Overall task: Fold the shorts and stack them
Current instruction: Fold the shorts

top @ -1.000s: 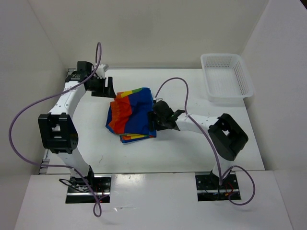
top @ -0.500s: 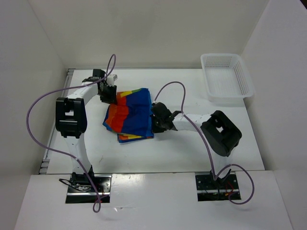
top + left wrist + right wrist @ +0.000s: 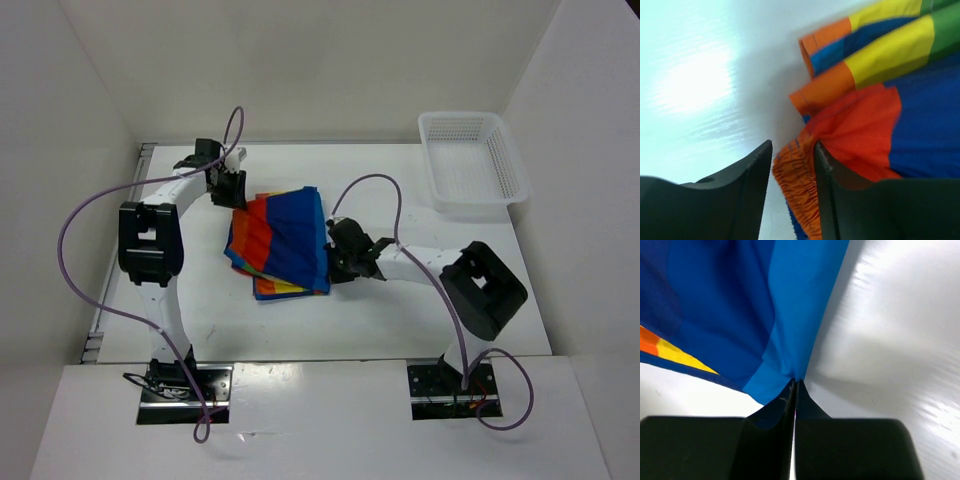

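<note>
The rainbow-striped shorts (image 3: 283,240) lie folded in a pile mid-table, dark blue on top. My left gripper (image 3: 228,188) sits at their far left corner. In the left wrist view the gripper (image 3: 792,147) stands partly open around the gathered orange waistband (image 3: 800,180). The cloth touches the right finger (image 3: 827,175), and a strip of table shows beside the left one. My right gripper (image 3: 340,256) is at the pile's right edge. In the right wrist view it (image 3: 795,381) is shut, pinching the light blue hem of the shorts (image 3: 785,340), which pulls taut to the tips.
A white mesh basket (image 3: 470,160) stands at the table's far right corner. White walls close in on the left, back and right. Purple cables loop over both arms.
The shorts slid right and spread flatter, more red stripes showing at left. My right gripper shut on the blue hem and drew right. The left gripper came in over the waistband corner and narrowed.
</note>
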Controlling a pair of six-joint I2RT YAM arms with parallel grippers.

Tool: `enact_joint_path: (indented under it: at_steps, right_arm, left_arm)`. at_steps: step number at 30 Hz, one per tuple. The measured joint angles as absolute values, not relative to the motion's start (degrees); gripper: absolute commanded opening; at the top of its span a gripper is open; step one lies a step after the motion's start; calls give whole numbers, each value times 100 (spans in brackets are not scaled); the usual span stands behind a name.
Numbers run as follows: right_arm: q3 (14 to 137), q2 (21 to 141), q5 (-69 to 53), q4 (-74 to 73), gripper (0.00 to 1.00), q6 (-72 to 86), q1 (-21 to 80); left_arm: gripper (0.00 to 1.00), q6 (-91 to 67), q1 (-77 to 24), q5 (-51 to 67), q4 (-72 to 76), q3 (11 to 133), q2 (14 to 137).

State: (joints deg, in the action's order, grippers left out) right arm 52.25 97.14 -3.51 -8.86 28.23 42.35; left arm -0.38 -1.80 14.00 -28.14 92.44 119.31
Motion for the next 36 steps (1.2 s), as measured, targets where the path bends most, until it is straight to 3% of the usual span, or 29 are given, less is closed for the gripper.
enact_joint_path:
  at_steps: [1,2,4,5,9,18,24,31,34,36]
  right_arm:
    - [5192,9618,-370,-958,0,2770,4226]
    - [5177,9537,-421,-1035,29,2714,4206]
    - [5177,9489,-556,-1122,61,2663,4187]
    - [5181,9489,-657,-1188,70,2585,4185]
    - [5332,9507,-926,-1516,84,2311,4182]
    - [7118,9675,-902,-1516,88,1920,3343]
    - [8820,11019,-775,-1160,88,1992,2768]
    - [9135,12374,-1151,-1186,88,2082,2556]
    - [9205,12602,-1369,-1116,79,2154,2495]
    - [9277,12617,-1490,-1024,65,2226,2469]
  left_arm:
    - [52,-36,-189,1402,-2808,9277,11933]
    - [54,-27,-198,1417,-2808,9330,11939]
    - [60,-19,-217,1483,-2790,9415,11939]
    - [66,-23,-255,1540,-2744,9417,11935]
    - [76,-23,-320,1754,-2665,9188,11810]
    - [79,-25,-119,1990,-3081,8722,10626]
    - [79,-25,117,2001,-3393,8099,10062]
    - [77,-23,69,2128,-3776,6845,10053]
    - [69,-27,67,2231,-3769,6641,10053]
    - [57,-30,47,2281,-3747,6619,10053]
